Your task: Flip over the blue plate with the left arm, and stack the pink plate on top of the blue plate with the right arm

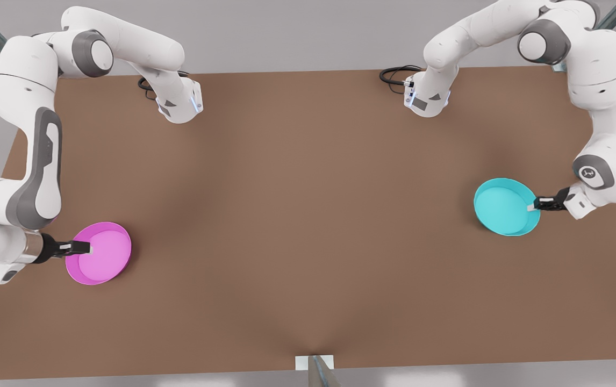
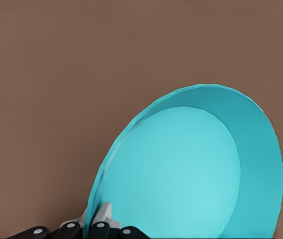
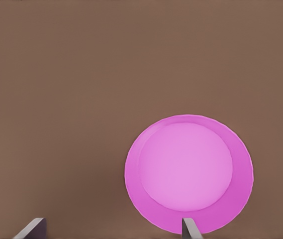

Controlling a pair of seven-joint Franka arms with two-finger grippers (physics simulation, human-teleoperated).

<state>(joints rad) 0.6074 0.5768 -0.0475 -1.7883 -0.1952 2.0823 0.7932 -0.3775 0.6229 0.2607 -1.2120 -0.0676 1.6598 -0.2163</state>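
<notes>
The blue plate (image 1: 504, 207), tilted at the worktop's (image 1: 308, 226) 3 o'clock side, is pinched at its rim by the left gripper (image 1: 535, 205). The pink plate (image 1: 99, 252) lies at 8 o'clock, apparently flat; the right gripper's (image 1: 86, 248) fingers (image 3: 190, 229) are seen spread over its rim.

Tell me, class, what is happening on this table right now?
The left gripper is shut on the rim of the round turquoise plate, which is tilted, inside facing mostly up. The right gripper, jaws open, is at the rim of the round pink plate, which is open side up on the brown table.
</notes>
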